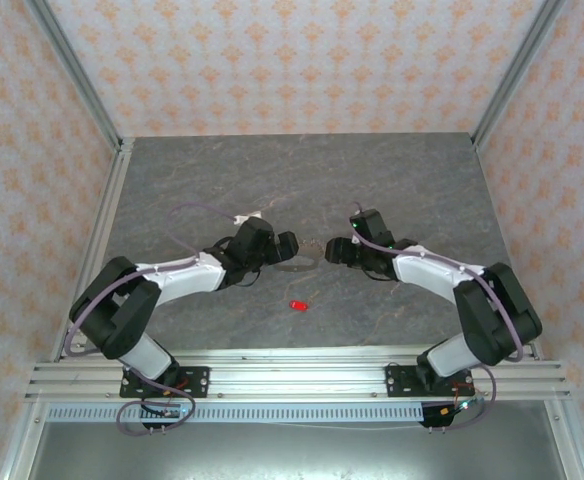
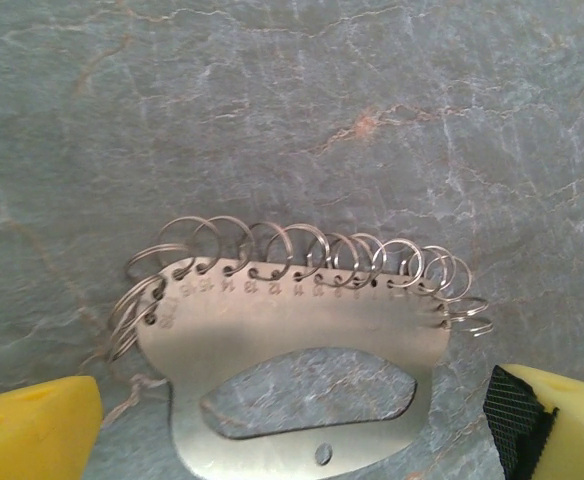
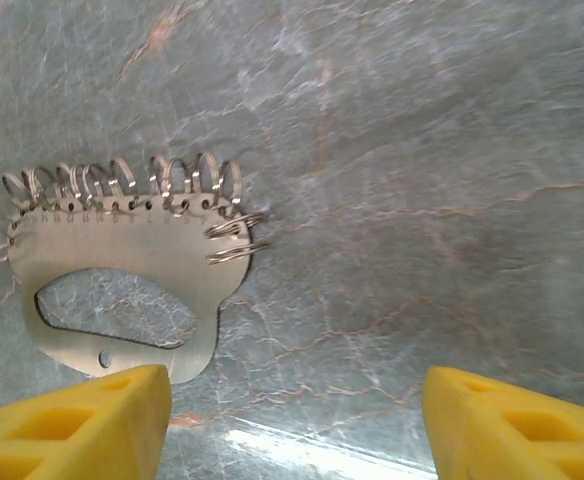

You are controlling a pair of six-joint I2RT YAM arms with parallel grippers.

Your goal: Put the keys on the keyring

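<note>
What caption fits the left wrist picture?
The keyring, fringed with wire rings, lies on the grey table, framed by the wide-open left pincer.

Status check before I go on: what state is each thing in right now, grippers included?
Grey metal keyring plate with a fringe of wire rings: lying flat on the table, ungripped, between the open fingers of the left gripper.
Tiny red key piece: loose on the table, apart from the plate, on no ring.
Left gripper: open.
Right gripper: open, holding nothing.
</note>
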